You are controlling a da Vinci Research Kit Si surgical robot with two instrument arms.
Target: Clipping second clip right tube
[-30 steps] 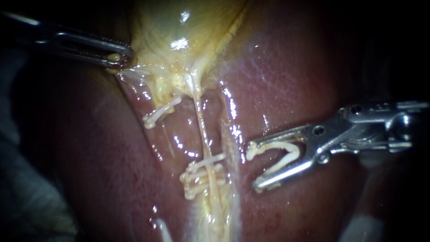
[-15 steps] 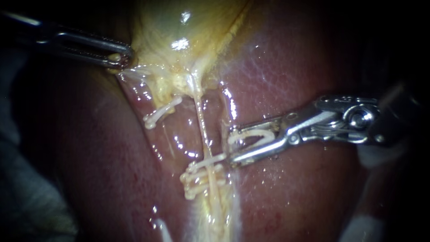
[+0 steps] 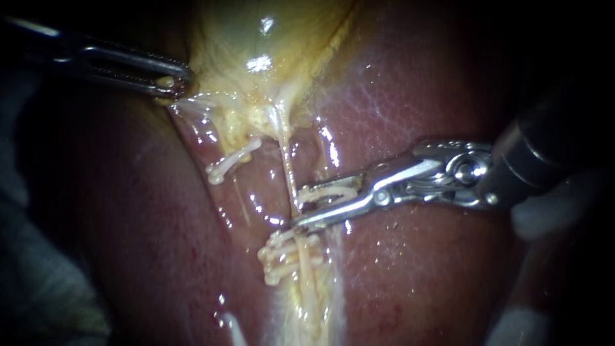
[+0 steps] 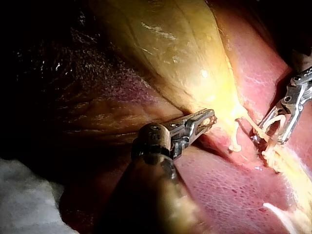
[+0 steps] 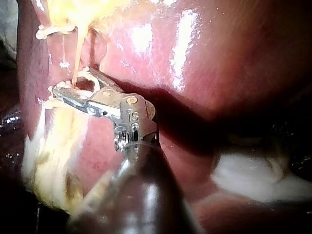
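Note:
The thin pale right tube (image 3: 286,160) runs down from the yellow gallbladder (image 3: 269,38) to a cluster of white clips (image 3: 288,253). My right instrument (image 3: 299,207) comes in from the right, its jaws partly open, holding a white clip (image 3: 330,192) whose mouth reaches the tube just above that cluster. In the right wrist view the tube (image 5: 77,53) drops in between the jaw tips of the right instrument (image 5: 68,82). My left instrument (image 3: 170,80) is shut on the gallbladder's edge at the upper left, as the left wrist view also shows (image 4: 207,119). Another clip (image 3: 230,160) sits on the left tube.
Dark red liver (image 3: 416,96) lies on both sides of the tubes. White gauze (image 3: 532,320) shows at the lower right and beside the right instrument's shaft (image 5: 248,170). The right instrument's jaws (image 4: 275,126) appear ahead of the left instrument in the left wrist view.
My right instrument has moved left with the clip, from over the liver to the right tube, and its jaws have narrowed. The left instrument and the gallbladder have held still.

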